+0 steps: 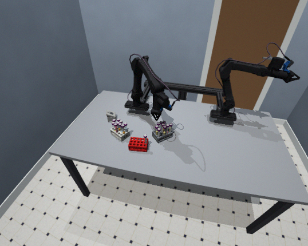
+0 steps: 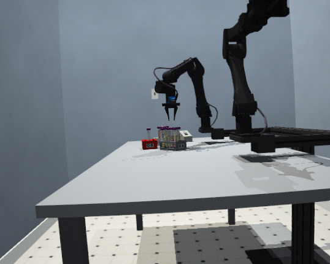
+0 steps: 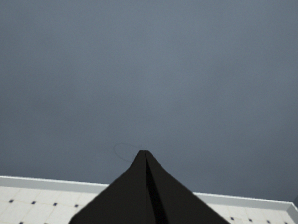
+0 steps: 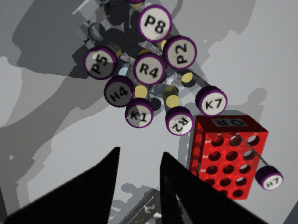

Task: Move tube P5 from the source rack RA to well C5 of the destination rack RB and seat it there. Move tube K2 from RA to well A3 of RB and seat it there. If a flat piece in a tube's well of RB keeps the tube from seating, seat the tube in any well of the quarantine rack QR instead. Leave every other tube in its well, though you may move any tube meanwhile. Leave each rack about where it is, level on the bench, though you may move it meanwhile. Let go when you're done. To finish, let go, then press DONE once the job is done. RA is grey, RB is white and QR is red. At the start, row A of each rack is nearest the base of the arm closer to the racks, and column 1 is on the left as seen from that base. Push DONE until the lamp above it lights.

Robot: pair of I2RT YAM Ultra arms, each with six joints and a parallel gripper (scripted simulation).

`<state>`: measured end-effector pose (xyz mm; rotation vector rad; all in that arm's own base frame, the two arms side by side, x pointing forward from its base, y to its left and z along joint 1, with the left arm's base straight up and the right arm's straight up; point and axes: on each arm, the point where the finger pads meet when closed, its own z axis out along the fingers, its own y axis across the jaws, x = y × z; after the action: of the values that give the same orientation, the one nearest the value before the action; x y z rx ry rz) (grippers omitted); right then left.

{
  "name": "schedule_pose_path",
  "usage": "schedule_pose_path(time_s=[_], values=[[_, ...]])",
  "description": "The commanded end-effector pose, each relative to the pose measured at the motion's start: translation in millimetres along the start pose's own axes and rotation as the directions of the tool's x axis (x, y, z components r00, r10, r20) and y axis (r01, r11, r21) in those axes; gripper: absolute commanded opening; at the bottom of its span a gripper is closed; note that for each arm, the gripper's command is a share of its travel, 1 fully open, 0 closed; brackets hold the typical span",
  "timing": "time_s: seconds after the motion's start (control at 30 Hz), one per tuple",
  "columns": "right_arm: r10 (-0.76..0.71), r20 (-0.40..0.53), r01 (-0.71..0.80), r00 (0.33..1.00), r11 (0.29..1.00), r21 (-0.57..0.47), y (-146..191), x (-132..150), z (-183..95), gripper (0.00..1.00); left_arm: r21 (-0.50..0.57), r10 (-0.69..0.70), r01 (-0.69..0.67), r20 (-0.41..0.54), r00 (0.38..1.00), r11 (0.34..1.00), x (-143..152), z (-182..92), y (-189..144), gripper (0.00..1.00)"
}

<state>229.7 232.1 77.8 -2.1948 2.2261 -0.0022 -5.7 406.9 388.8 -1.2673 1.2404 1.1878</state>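
The grey rack RA [image 1: 162, 139] [image 2: 164, 148] holds several purple-capped tubes. Tube P5 [image 4: 101, 62] stands at the left of the cluster in the right wrist view; I cannot pick out K2. The white rack RB [image 1: 116, 135] also holds several tubes; its well labels are unreadable. The red rack QR [image 1: 137, 149] [image 2: 145, 144] [image 4: 225, 147] holds one tube, H7 [image 4: 269, 178] [image 1: 145, 137]. My right gripper [image 1: 156, 117] [image 2: 172, 120] [image 4: 140, 157] is partly open and empty, above the tube caps beside RA. My left gripper [image 1: 298, 77] [image 3: 143, 158] is shut and empty, raised far from the racks.
A small pale box [image 1: 111, 115] [image 2: 186, 135], likely the DONE box, stands behind RB; its lamp is too small to read. Tubes K1 [image 4: 139, 114] and R2 [image 4: 179, 122] are nearest the right fingertips in the right wrist view. QR lies between RB and RA, nearer the front edge.
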Motion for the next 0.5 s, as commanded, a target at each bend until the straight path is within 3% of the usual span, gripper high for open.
schedule_pose_path(time_s=[0.0,0.23,0.33,0.4,0.47], values=[[-0.010,0.014,0.010,1.000,1.000,0.008,3,-4,-21,0.30,0.000,0.006,-0.006,0.059,0.998,1.000,-26,-11,2,0.00],[-0.010,0.017,0.010,1.000,1.000,0.010,3,-5,-41,0.30,0.000,0.006,-0.006,0.059,0.998,1.000,-26,-11,2,0.00],[-0.010,0.004,0.010,1.000,1.000,-0.001,3,-5,-37,0.30,0.000,0.006,-0.006,0.059,0.998,1.000,-26,-11,2,0.00],[0.080,-0.016,-0.081,0.997,0.997,-0.018,0,19,-31,0.30,0.000,0.006,-0.006,0.059,0.998,1.000,-26,-11,2,0.00],[0.080,-0.016,-0.081,0.997,0.997,-0.018,0,19,-31,0.30,0.000,0.006,-0.006,0.059,0.998,1.000,-26,-11,2,0.00]])
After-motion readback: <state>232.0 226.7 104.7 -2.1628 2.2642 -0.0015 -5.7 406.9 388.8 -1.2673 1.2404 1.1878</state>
